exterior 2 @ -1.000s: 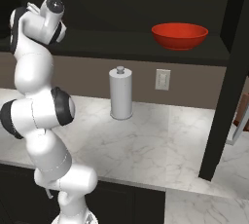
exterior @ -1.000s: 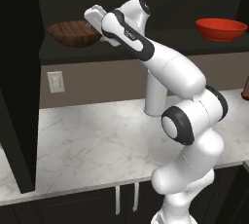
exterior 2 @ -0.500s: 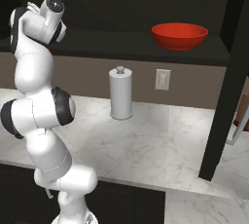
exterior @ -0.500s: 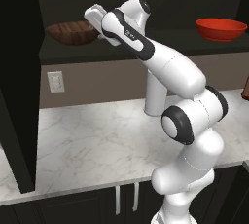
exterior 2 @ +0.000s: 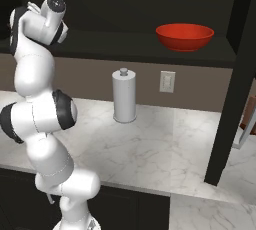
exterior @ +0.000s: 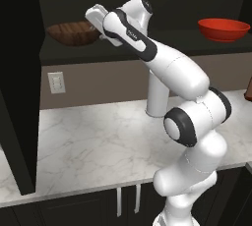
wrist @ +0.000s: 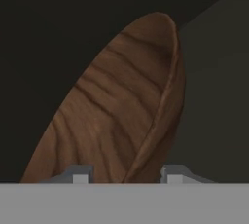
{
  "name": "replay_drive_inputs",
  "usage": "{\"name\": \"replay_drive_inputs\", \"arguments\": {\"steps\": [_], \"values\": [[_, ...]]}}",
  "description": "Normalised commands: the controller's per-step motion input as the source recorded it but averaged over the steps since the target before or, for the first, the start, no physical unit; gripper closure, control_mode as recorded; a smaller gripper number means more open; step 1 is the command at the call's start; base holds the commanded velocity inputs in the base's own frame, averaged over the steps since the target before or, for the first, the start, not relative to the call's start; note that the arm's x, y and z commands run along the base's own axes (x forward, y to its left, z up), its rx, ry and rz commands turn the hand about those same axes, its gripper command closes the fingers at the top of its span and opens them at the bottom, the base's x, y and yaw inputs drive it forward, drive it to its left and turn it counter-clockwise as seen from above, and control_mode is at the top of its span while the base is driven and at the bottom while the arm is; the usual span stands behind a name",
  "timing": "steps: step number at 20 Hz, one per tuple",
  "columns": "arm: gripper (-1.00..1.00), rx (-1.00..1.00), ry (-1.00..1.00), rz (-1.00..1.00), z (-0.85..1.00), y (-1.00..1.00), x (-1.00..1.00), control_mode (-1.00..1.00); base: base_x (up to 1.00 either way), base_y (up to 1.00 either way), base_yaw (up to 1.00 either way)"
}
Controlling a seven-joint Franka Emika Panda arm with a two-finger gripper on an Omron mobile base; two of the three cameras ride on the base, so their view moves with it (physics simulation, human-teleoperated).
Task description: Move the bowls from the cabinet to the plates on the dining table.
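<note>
Your wooden bowl (exterior: 73,32) sits on the cabinet shelf (exterior: 147,48), its rim running between the gripper (wrist: 125,177) fingertips (wrist: 80,174). The jaws look clamped on that thin edge, partly closed. With so shallow a bite, the bowl may tip or slide free if you pull out quickly. The red bowl (exterior 2: 184,35) waits farther along the shelf.

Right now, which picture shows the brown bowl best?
The hand view. The wooden bowl looms close there, grain and rim plain, the rim running down between the gripper tips. The left base view shows the bowl small and dark on the cabinet shelf, partly behind the hand. The right base view adds nothing about it.
</note>
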Motion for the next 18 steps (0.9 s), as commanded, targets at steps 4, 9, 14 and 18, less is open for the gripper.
{"name": "replay_drive_inputs", "arguments": {"steps": [4, 9, 14, 18], "values": [[1.0, 0.0, 0.0, 0.0, 0.0, -0.06, -0.59, -1.0, 0.0, 0.0, 0.0], [1.0, 0.0, -0.05, 0.0, 0.0, -0.24, -0.68, -1.0, 0.0, 0.0, 0.0], [1.0, 0.0, -0.09, -0.01, -0.05, -0.55, -0.35, -1.0, 0.0, 0.0, 0.0], [1.0, 0.0, -0.1, 0.0, -0.01, -0.5, -0.59, -1.0, 0.0, 0.0, 0.0]]}}
